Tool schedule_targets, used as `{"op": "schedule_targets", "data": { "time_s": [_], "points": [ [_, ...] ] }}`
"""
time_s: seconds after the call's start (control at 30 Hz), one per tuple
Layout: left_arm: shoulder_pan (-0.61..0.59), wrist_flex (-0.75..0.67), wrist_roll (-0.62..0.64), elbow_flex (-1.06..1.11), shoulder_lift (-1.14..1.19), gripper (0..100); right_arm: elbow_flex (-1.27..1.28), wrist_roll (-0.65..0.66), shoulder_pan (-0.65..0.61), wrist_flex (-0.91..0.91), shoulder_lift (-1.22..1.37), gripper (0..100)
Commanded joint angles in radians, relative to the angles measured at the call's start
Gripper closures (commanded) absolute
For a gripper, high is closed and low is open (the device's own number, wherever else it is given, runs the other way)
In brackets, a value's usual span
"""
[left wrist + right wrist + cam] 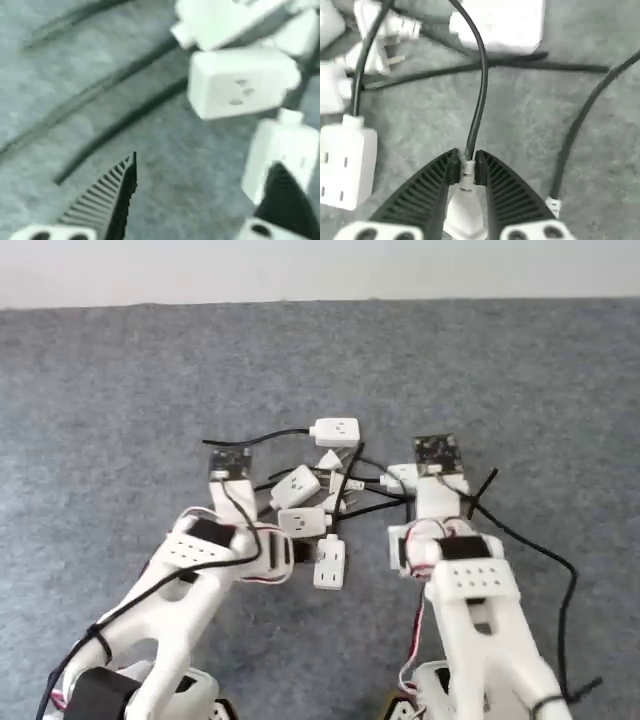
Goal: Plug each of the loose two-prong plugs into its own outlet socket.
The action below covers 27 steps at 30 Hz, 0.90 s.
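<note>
Down on the grey carpeted table, the left arm is leaning in from the near left corner. Its left gripper is hovering with its jaws spread wide and nothing between them. A slotted outlet block is lying just ahead of it, face turned towards the wrist camera. A second white block is sitting close beside one black fingertip; I cannot tell whether they are touching. Loose black cords are trailing across the carpet next to them.

Between the two arms, the white pieces are lying tangled in a small heap. The top outlet block is sitting at the far edge of it and the lowest outlet block at the near edge. A loose two-prong plug is lying among them with its bare prongs showing (no socket around them).

Over on the right, the right gripper is pinching its jaws narrow on the neck of a white plug, just where the plug's black cord is coming out. That cord is curving away towards the heap. Another outlet block is lying near the held plug, apart from it, with its slots facing up. A further black cable is running over the carpet on the other side of the jaws.
</note>
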Motion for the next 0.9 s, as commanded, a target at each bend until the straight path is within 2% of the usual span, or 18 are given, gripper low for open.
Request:
{"op": "schedule_targets", "data": {
  "time_s": [0.0, 0.1, 0.17, 0.37, 0.6, 0.67, 0.77, 0.87],
  "points": [
    [-0.066, -0.041, -0.064, -0.005, -0.035, 77, -0.138, -0.015, -0.008, -0.010, 0.120, 98.8],
    [-0.107, -0.074, -0.115, -0.005, -0.035, 92, -0.193, -0.006, -0.010, -0.010, 0.208, 98.7],
    [-0.118, -0.091, -0.144, -0.005, -0.034, 97, -0.210, 0.020, -0.010, 0.005, 0.234, 98.2],
    [-0.115, -0.091, -0.166, -0.005, -0.026, 94, -0.216, 0.051, -0.027, 0.041, 0.255, 86.8],
    [-0.118, -0.091, -0.161, -0.002, -0.026, 82, -0.233, 0.041, -0.027, 0.039, 0.249, 86.7],
    [-0.118, -0.091, -0.160, -0.002, -0.026, 83, -0.233, 0.041, -0.028, 0.041, 0.248, 89.5],
    [-0.118, -0.097, -0.160, -0.002, -0.026, 88, -0.235, 0.041, -0.028, 0.041, 0.242, 99.8],
    [-0.120, -0.135, -0.160, 0.010, -0.028, 93, -0.227, 0.041, -0.022, 0.074, 0.188, 98.9]
  ]
}}
